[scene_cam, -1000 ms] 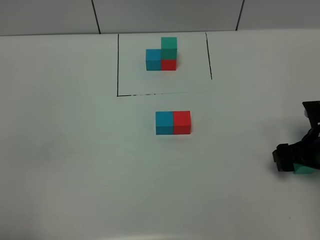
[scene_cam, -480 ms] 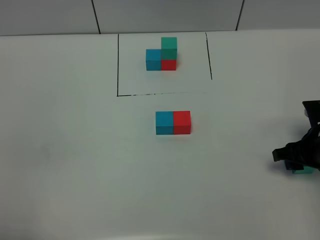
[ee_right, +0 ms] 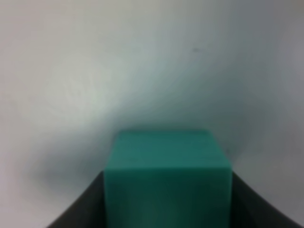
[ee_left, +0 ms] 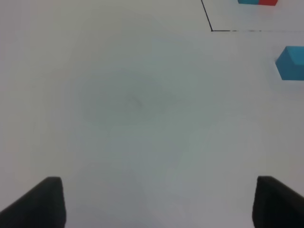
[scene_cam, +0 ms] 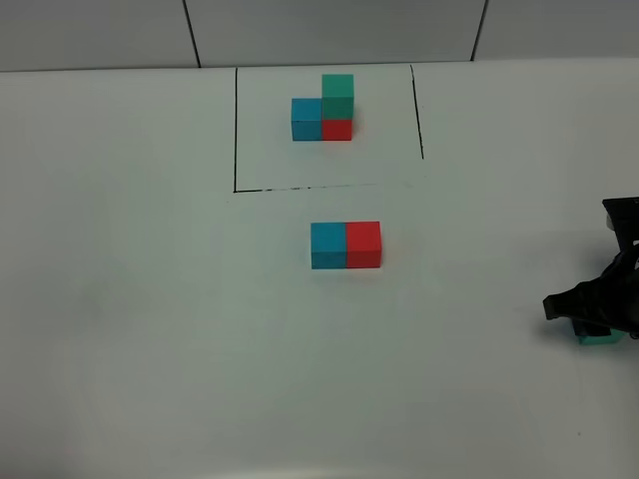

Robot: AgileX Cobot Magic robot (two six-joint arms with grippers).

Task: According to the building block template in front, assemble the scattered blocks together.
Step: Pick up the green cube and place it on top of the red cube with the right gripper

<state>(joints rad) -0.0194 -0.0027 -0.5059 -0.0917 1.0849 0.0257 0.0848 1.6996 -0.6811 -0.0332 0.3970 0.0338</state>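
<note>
1. At the right edge of the high view, the right gripper (scene_cam: 597,321) pinches the green cube (scene_cam: 602,339) between its jaws.
2. The blue cube (scene_cam: 327,244) and red cube (scene_cam: 363,244) sit touching at centre frame on the white worktop (scene_cam: 150,299), blue on the left.
3. The building block template (scene_cam: 324,108) stands at upper centre, framed by black lines.
4. The left gripper (ee_left: 156,204) is spread wide, with nothing between its jaws.

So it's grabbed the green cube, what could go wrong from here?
The green cube is pinched between the right fingers with much of it sticking out past them; it might twist or slip when lifted.
The red cube and blue cube lie loose, side by side; setting green on red off-centre could knock them apart or topple.
Landing on blue would not match the template.
</note>
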